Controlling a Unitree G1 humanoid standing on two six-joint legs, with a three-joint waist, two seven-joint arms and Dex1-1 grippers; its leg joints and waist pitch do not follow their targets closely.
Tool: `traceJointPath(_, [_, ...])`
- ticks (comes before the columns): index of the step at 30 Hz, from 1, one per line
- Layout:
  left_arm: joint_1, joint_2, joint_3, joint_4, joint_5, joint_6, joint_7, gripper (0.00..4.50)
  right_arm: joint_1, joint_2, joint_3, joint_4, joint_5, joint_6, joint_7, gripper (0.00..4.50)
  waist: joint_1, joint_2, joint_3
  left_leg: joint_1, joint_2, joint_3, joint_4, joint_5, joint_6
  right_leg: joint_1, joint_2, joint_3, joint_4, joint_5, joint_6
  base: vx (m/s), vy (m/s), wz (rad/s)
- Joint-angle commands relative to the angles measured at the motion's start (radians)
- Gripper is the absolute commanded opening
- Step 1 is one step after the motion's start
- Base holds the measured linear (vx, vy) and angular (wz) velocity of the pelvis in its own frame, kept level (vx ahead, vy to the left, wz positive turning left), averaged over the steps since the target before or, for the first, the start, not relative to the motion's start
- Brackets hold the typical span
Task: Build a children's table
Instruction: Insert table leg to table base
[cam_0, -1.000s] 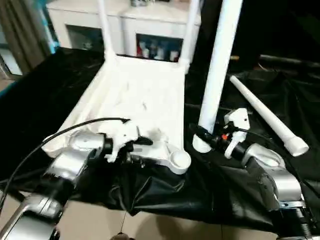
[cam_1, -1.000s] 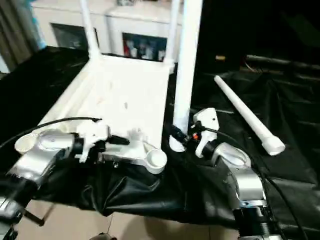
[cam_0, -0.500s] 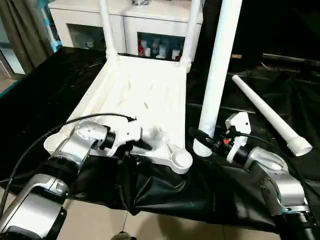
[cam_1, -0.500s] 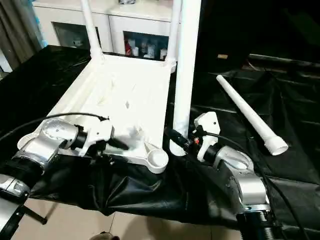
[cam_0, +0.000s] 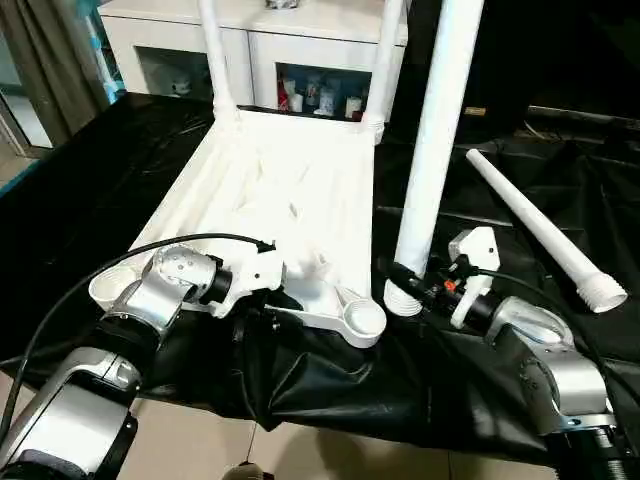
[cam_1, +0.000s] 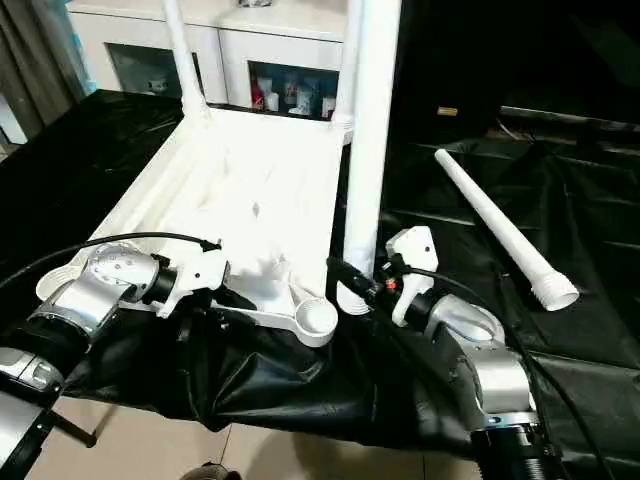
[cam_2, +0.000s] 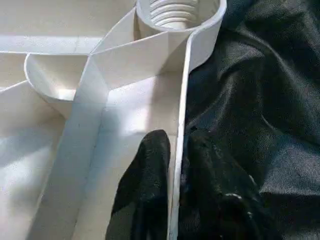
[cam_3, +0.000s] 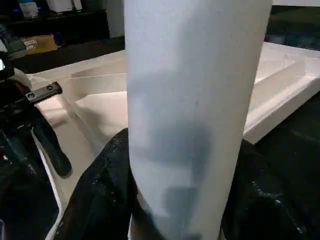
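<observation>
Tabletop (cam_0: 290, 190) inverted on work table (cam_0: 90, 180); upright leg (cam_0: 432, 150) at its right; loose leg (cam_0: 540, 225) lying farther right.

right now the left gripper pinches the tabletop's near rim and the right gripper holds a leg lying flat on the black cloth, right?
Not quite. The left gripper does pinch the tabletop's near rim, but the leg in the right gripper stands upright, as the left eye view shows. The leg lying flat is a loose one, farther right on the black cloth.

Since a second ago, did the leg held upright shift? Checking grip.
No. The upright leg stands in the right gripper, beside the near corner socket as before.
</observation>
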Motion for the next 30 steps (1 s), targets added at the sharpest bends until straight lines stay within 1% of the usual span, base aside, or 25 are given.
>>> traceJointPath(1, [-0.016,-0.002,0.006,0.01,0.015,-0.012,-0.004,0.5,-0.003,-0.003,0.0,-0.023,0.002,-0.004,0.0,1.89,0.002,0.009,-0.062,0.034,0.072,-0.027,-0.077,-0.206,0.008,0.022,-0.104,0.046,-0.071,0.095,-0.27,0.0,0.0,0.0])
traceJointPath(2, [-0.015,-0.002,0.006,0.01,0.015,-0.012,-0.005,0.28,-0.002,-0.003,0.0,-0.024,0.002,-0.004,0.0,1.89,0.002,0.006,-0.063,0.034,0.072,-0.027,-0.077,-0.205,0.008,0.022,-0.104,0.046,-0.072,0.094,-0.27,0.0,0.0,0.0])
traceJointPath(3, [-0.015,-0.001,0.007,0.011,0.014,-0.012,-0.006,0.28,-0.001,-0.002,0.001,-0.024,0.001,-0.004,0.001,1.89,0.002,0.007,-0.062,0.033,0.072,-0.027,-0.077,-0.2,0.009,0.022,-0.104,0.046,-0.071,0.097,-0.268,0.0,0.0,0.0])
traceJointPath(5, [-0.013,0.0,0.007,0.01,0.014,-0.012,-0.008,0.22,0.0,-0.001,0.002,-0.025,0.001,-0.003,0.001,1.89,0.002,0.006,-0.063,0.032,0.071,-0.027,-0.076,-0.193,0.013,0.023,-0.105,0.047,-0.071,0.104,-0.267,0.0,0.0,0.0])
traceJointPath(7, [-0.012,0.0,0.009,0.01,0.012,-0.011,-0.01,0.03,0.0,0.001,0.003,-0.027,0.006,0.0,0.0,1.89,-0.001,0.006,-0.063,0.032,0.071,-0.027,-0.076,-0.185,0.017,0.023,-0.104,0.046,-0.07,0.115,-0.268,0.0,0.0,0.0])
traceJointPath(10, [-0.004,-0.004,0.015,0.006,0.008,0.004,-0.001,0.0,-0.009,0.014,-0.006,-0.023,0.03,0.026,-0.004,1.89,-0.005,0.008,-0.062,0.032,0.071,-0.027,-0.077,-0.196,0.017,0.022,-0.103,0.046,-0.071,0.106,-0.271,0.0,0.0,0.0])
traceJointPath(11, [0.0,-0.007,0.017,0.0,0.007,0.016,0.009,0.0,-0.013,0.02,-0.01,-0.019,0.039,0.037,-0.006,1.89,-0.007,0.011,-0.062,0.032,0.071,-0.027,-0.078,-0.204,0.015,0.022,-0.103,0.046,-0.072,0.101,-0.275,0.0,0.0,0.0])
traceJointPath(14, [0.005,-0.015,0.023,-0.011,0.004,0.035,0.024,0.0,-0.02,0.028,-0.014,-0.014,0.05,0.051,-0.01,1.88,-0.009,0.011,-0.06,0.034,0.072,-0.027,-0.08,-0.221,0.009,0.021,-0.104,0.047,-0.073,0.081,-0.282,0.0,0.0,0.0])
traceJointPath(15, [0.007,-0.023,0.029,-0.021,0.003,0.05,0.04,0.0,-0.027,0.032,-0.018,-0.009,0.055,0.066,-0.016,1.88,-0.01,0.014,-0.059,0.035,0.073,-0.027,-0.082,-0.232,0.0,0.02,-0.104,0.047,-0.074,0.068,-0.283,0.0,0.0,0.0])
traceJointPath(16, [0.008,-0.039,0.034,-0.039,0.012,0.073,0.089,0.0,-0.041,0.033,-0.015,0.001,0.056,0.091,-0.02,1.88,-0.01,0.013,-0.059,0.036,0.074,-0.027,-0.082,-0.235,-0.002,0.019,-0.103,0.047,-0.074,0.064,-0.285,0.0,0.0,0.0])
traceJointPath(17, [0.009,-0.053,0.035,-0.05,0.022,0.085,0.127,0.0,-0.051,0.03,-0.008,0.013,0.046,0.099,-0.021,1.88,-0.011,0.006,-0.058,0.034,0.073,-0.026,-0.082,-0.233,-0.001,0.022,-0.104,0.047,-0.074,0.059,-0.287,0.0,0.0,0.0])
traceJointPath(18, [0.012,-0.067,0.037,-0.063,0.025,0.1,0.155,0.0,-0.063,0.027,-0.002,0.028,0.033,0.104,-0.028,1.88,-0.01,0.008,-0.059,0.034,0.073,-0.026,-0.08,-0.228,0.0,0.022,-0.105,0.047,-0.074,0.058,-0.288,0.0,0.0,0.0])
traceJointPath(19, [0.016,-0.083,0.04,-0.078,0.024,0.119,0.176,0.0,-0.078,0.024,0.004,0.049,0.017,0.106,-0.036,1.88,-0.01,0.006,-0.059,0.033,0.072,-0.024,-0.078,-0.208,0.004,0.022,-0.107,0.048,-0.075,0.049,-0.288,0.0,0.0,0.0])
traceJointPath(20, [0.021,-0.095,0.043,-0.089,0.019,0.132,0.188,0.0,-0.091,0.022,0.008,0.069,0.005,0.105,-0.041,1.88,-0.01,0.007,-0.058,0.033,0.072,-0.024,-0.077,-0.204,0.005,0.021,-0.107,0.048,-0.078,0.043,-0.286,0.0,0.0,0.0])
traceJointPath(21, [0.024,-0.107,0.046,-0.101,0.015,0.145,0.2,0.0,-0.104,0.02,0.009,0.089,-0.004,0.105,-0.046,1.88,-0.01,0.0,-0.058,0.03,0.071,-0.023,-0.075,-0.187,0.009,0.023,-0.107,0.048,-0.076,0.044,-0.283,0.0,0.0,0.0])
traceJointPath(22, [0.026,-0.119,0.047,-0.112,0.015,0.159,0.217,0.0,-0.12,0.019,0.009,0.109,-0.011,0.107,-0.051,1.88,-0.009,0.002,-0.059,0.031,0.07,-0.022,-0.074,-0.177,0.012,0.023,-0.106,0.048,-0.076,0.051,-0.28,0.0,0.0,0.0])
traceJointPath(23, [0.028,-0.125,0.047,-0.121,0.017,0.167,0.228,0.0,-0.128,0.018,0.01,0.12,-0.01,0.11,-0.052,1.88,-0.01,-0.007,-0.06,0.029,0.069,-0.022,-0.073,-0.154,0.023,0.025,-0.103,0.048,-0.075,0.074,-0.276,0.0,0.0,0.0])
traceJointPath(24, [0.028,-0.128,0.047,-0.124,0.017,0.17,0.231,0.0,-0.132,0.017,0.011,0.123,-0.01,0.111,-0.05,1.88,-0.009,-0.004,-0.061,0.028,0.069,-0.023,-0.072,-0.144,0.029,0.025,-0.104,0.047,-0.072,0.085,-0.276,0.0,0.0,0.0])
traceJointPath(27, [0.033,-0.147,0.047,-0.141,0.019,0.184,0.255,0.0,-0.159,0.013,0.019,0.152,-0.015,0.115,-0.036,1.88,-0.007,-0.012,-0.063,0.025,0.067,-0.02,-0.066,-0.1,0.065,0.025,-0.101,0.046,-0.069,0.135,-0.267,0.0,0.0,0.0])
traceJointPath(28, [0.033,-0.148,0.048,-0.143,0.02,0.187,0.259,0.0,-0.162,0.012,0.021,0.156,-0.017,0.116,-0.034,1.88,-0.007,-0.01,-0.062,0.024,0.066,-0.02,-0.066,-0.099,0.067,0.025,-0.101,0.046,-0.069,0.132,-0.266,0.0,0.0,0.0])
traceJointPath(29, [0.034,-0.154,0.049,-0.149,0.025,0.197,0.271,0.0,-0.176,0.008,0.03,0.177,-0.03,0.118,-0.03,1.88,-0.007,-0.01,-0.061,0.025,0.066,-0.02,-0.067,-0.108,0.067,0.024,-0.102,0.046,-0.072,0.11,-0.265,0.0,0.0,0.0])
traceJointPath(30, [0.034,-0.155,0.049,-0.15,0.025,0.198,0.272,0.0,-0.177,0.007,0.032,0.179,-0.031,0.118,-0.029,1.88,-0.008,-0.013,-0.06,0.025,0.066,-0.02,-0.067,-0.116,0.065,0.023,-0.102,0.046,-0.074,0.094,-0.264,0.0,0.0,0.0])
